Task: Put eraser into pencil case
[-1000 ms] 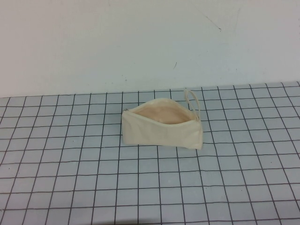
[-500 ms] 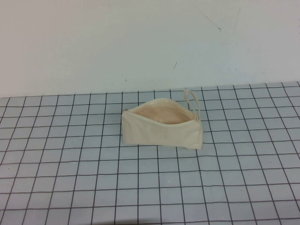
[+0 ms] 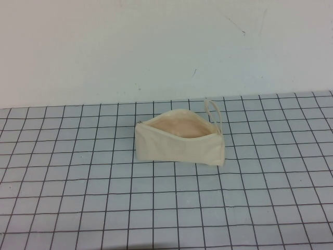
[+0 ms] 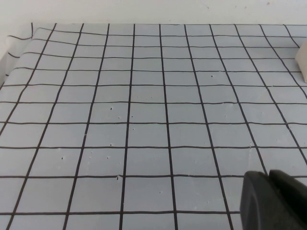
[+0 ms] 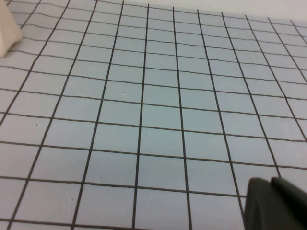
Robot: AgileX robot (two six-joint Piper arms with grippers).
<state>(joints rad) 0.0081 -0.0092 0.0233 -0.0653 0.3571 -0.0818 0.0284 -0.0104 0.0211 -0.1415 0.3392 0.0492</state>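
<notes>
Grey gridded mat under white wall | eraser nowhere visible to us | pencil case centre, unzipped, long axis left-right | our left gripper, right gripper low, equidistant, fingers shut, empty.

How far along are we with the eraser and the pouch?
The cream-white fabric pencil case lies unzipped on the grid mat. No eraser shows anywhere; it may already be inside. Nothing is in hand: the left gripper and right gripper sit low over bare mat.
</notes>
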